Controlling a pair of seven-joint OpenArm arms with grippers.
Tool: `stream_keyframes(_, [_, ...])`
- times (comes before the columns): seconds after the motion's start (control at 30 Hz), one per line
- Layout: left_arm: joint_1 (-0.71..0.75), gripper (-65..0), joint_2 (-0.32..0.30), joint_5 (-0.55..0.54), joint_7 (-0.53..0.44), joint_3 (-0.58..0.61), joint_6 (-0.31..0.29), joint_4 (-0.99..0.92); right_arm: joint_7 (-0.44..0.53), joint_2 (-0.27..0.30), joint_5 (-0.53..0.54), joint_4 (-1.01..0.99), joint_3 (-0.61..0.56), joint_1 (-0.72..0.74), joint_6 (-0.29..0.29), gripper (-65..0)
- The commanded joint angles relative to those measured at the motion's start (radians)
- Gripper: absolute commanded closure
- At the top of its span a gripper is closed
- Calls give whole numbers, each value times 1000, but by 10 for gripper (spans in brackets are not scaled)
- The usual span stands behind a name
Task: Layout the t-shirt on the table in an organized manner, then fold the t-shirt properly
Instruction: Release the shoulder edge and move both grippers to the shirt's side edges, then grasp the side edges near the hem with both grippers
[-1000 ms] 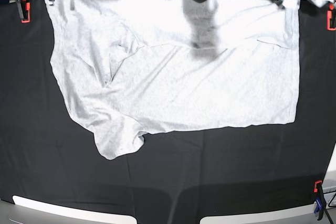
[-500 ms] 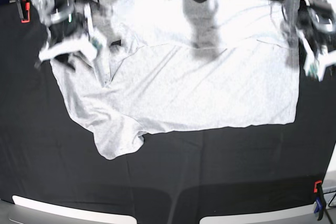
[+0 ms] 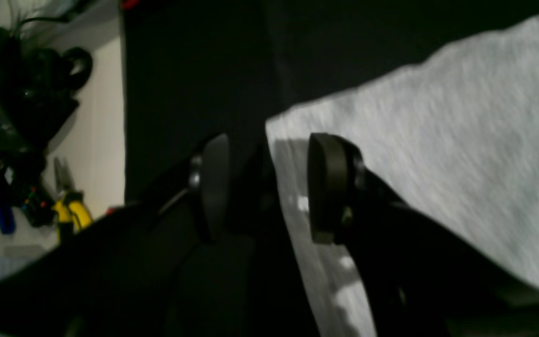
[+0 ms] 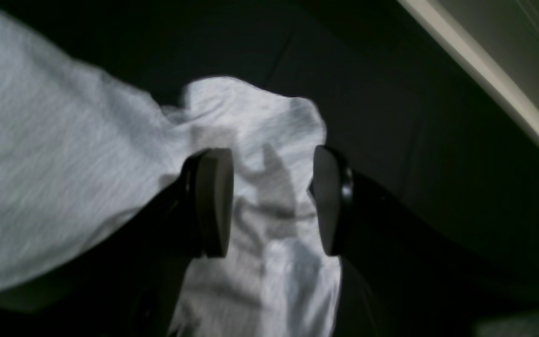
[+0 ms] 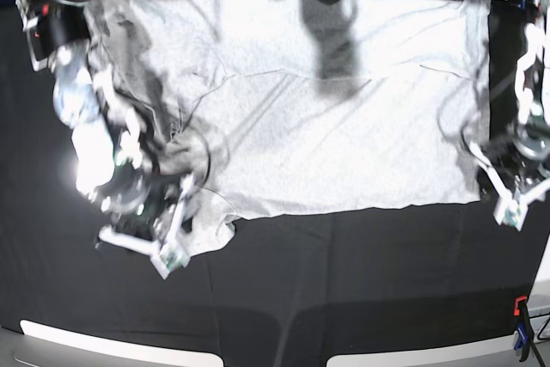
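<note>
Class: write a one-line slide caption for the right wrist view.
Open right gripper poised over a crumpled t-shirt sleeve on the black table.

Workshop; clamped black table [image 5: 361, 281]; pliers [image 3: 70, 206]; cables [image 3: 21, 93].

The t-shirt [image 5: 344, 126] you see is soft knit cloth, pale heather grey with a fine flecked grain and a matt face. The worktop [image 5: 361, 281] is covered in matt black cloth that reflects almost no light. On the left tool [image 3: 269, 187] and the right tool [image 4: 269, 206], the pads [image 4: 213, 206] look like smooth, dull dark plastic or rubber.
</note>
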Motion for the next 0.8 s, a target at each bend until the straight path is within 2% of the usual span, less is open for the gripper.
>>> stream_keyframes(0.0, [-43,-251,-19,-19,-13,-11,7,-21,26,13,31,-31,9,64,-8,-271])
stream_keyframes(0.07, [-100,-252,-19,-100,-4,-11,7,-100,42,11,122,-143,9,150,-5,-271])
stream_keyframes(0.17, [-170,-252,-16,-224,-3,-11,6,-209,48,0,190,-333,10,283,37,-271])
stream_keyframes(0.27, [-218,-252,7,-241,-4,-11,-2,-290,54,-19,262,-533,10,406,87,-271])
stream_keyframes(0.4, [-239,-252,49,-267,-17,-11,-9,-340,66,-63,317,-798,10,547,121,-271])
stream_keyframes(0.53, [-236,-252,90,-292,-25,-11,-58,-340,98,-104,400,-1026,19,642,174,-271])
stream_keyframes(0.6, [-237,-252,107,-302,-25,-11,-64,-340,106,-115,436,-1083,64,660,201,-271])
stream_keyframes(0.7, [-236,-252,120,-307,-23,-11,-68,-340,105,-119,497,-1093,217,655,228,-271])
stream_keyframes(0.77, [-236,-252,119,-307,-17,-11,-68,-340,92,-119,556,-1093,361,647,295,-271])
